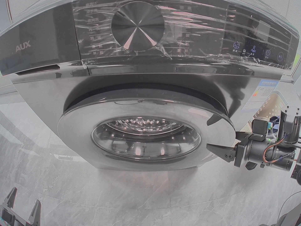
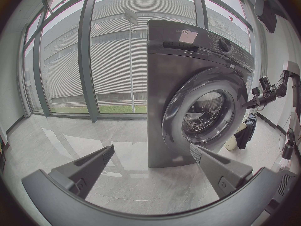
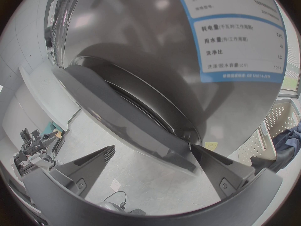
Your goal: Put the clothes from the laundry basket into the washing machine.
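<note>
1. Head view shows my right arm (image 1: 266,151) reaching in level from the right, with the right hand (image 1: 224,145) at the right rim of the door (image 1: 78,126) on the washing machine (image 1: 47,94).
2. In the right wrist view that hand's fingers (image 3: 94,164) are spread wide and clamp nothing. The door's outer edge runs across the gap between them. One fingertip sits right at the gap between that edge and the machine's front, but I cannot tell whether it touches.
3. My left hand (image 2: 150,151) hangs low over the floor (image 1: 156,192), off the machine's front left corner and well apart from it. Its fingers are spread and it holds nothing.
4. The door is ajar, with a gap between it and the machine's front. Its round glass window (image 1: 145,142) shows the ribbed drum (image 1: 144,123) behind it, so the door stands between the hands and the drum.
5. The laundry basket (image 3: 279,116), white with perforated walls, stands on the floor just beside the machine's right side, beyond the right arm.
6. The clothes (image 3: 290,138) are dark blue. They lie in the basket and drape over its rim.
7. Higher up, a round dial (image 1: 138,25) sits on the control panel (image 1: 194,32) under wrinkled plastic film, and a blue-framed label (image 1: 261,93) is stuck on the front near the upper right of the door.
8. Tall windows (image 2: 109,63) stand behind the machine.
</note>
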